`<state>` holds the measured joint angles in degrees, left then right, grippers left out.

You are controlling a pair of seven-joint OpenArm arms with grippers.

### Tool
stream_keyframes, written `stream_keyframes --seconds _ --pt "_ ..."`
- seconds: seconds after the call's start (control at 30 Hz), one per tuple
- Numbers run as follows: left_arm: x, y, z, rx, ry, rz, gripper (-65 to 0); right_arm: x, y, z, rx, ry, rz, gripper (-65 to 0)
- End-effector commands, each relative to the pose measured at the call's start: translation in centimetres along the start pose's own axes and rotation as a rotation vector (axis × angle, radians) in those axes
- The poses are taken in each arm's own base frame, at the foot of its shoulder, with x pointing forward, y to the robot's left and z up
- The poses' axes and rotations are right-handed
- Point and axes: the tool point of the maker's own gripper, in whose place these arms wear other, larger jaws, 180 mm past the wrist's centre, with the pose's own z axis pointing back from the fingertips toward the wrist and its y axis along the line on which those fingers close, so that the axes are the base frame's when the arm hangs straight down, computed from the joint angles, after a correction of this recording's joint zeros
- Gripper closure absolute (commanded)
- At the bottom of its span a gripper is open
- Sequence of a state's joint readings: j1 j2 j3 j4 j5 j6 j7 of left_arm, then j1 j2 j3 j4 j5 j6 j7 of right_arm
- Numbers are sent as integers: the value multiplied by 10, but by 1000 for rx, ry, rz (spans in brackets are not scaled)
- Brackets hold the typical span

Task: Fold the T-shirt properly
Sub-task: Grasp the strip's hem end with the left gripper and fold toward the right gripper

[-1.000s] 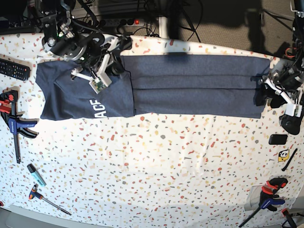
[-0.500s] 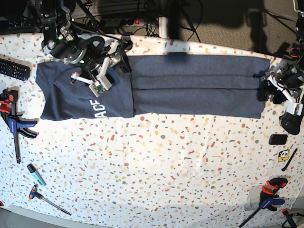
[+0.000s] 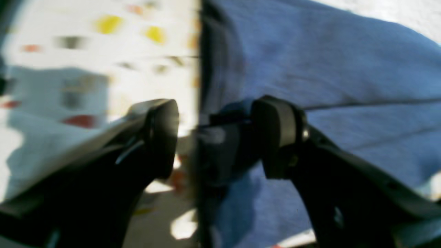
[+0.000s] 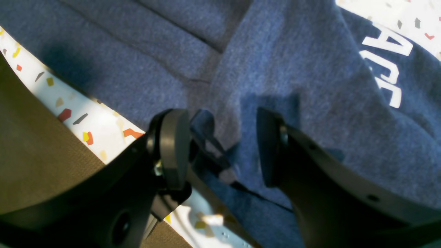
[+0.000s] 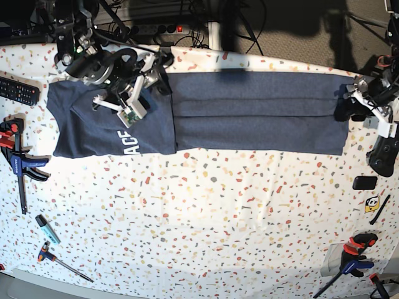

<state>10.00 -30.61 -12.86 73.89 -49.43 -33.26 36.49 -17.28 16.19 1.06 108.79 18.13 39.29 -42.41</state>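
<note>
A speckled terrazzo-pattern table [image 5: 206, 212] fills the base view, and the T-shirt [image 5: 249, 112] stretches across its upper half as a long navy band, both long sides already folded inward so the cloth lies narrow and ready for crosswise folds. At the upper left of that frame a section is turned over onto the band, showing white block letters [image 5: 128, 142]. The right gripper [image 4: 220, 148] hangs just above that turned section near the table's far edge, jaws spread with only cloth beneath and nothing between them, apparently placed for letting go of the fold. At the right edge of the base view the left gripper [image 3: 213, 137] sits at the band's far end, jaws wide apart and straddling the hem, one finger over bare table, one over fabric, seemingly poised to pinch that end.
</note>
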Motion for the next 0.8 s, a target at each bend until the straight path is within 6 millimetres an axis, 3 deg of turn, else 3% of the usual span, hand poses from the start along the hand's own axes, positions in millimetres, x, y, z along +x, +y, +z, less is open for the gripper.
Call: stream_keyframes --seconds 0.0,0.13,0.33,0.47,0.63,0.77 --pt "20 0 6 -14 -53 -13 -361 13 -1 4 3 -45 26 -312" --pt "22 -5 4 -36 -75 16 -361 13 -1 4 3 -44 26 -312" --pt "8 -19 -10 -53 -83 37 -327 13 -1 4 3 -43 26 -312" --pt "0 -23 -17 -39 -74 19 -236 12 -1 4 2 -37 26 -312" --pt "1 -22 -16 -38 -75 18 -12 10 -1 4 2 -29 27 -312" --pt "2 -21 -16 -36 -76 15 0 10 -1 4 2 -30 26 -312"
